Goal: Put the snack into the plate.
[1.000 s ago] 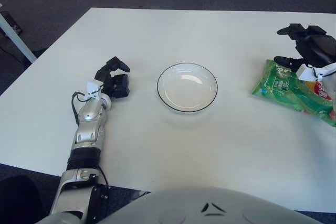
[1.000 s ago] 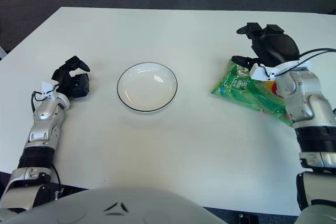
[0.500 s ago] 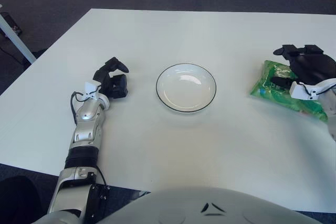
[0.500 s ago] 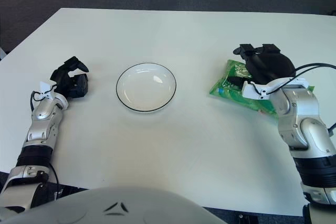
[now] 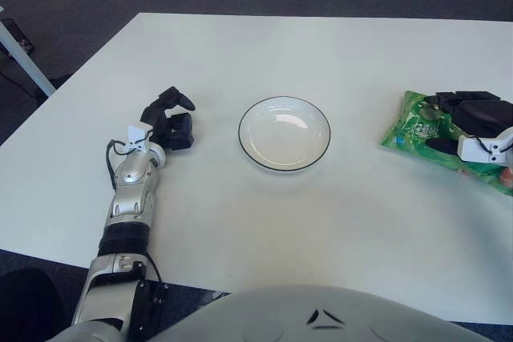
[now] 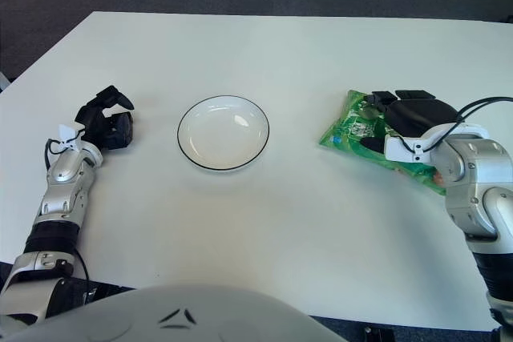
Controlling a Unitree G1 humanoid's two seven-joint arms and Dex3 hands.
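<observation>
The snack (image 6: 345,130) is a green bag lying flat on the right side of the white table. My right hand (image 6: 370,120) is down on top of the bag. Its fingers (image 6: 405,97) reach over the bag's far edge and the thumb (image 6: 370,144) lies on its near side, so part of the bag sits between them without being pinched. The plate (image 6: 223,168), white with a dark rim, stands empty at the table's middle, well left of the bag. My left hand (image 6: 112,118) shows left of the plate, loosely curled and holding nothing.
The table's far edge (image 5: 321,15) and left edge border dark carpet. A white furniture leg (image 5: 18,54) stands on the floor at the far left. My own torso fills the bottom of both views.
My right hand has come down and toward me from above the bag's far end until it lies on the snack. The bag, the plate and the left hand have stayed put.
</observation>
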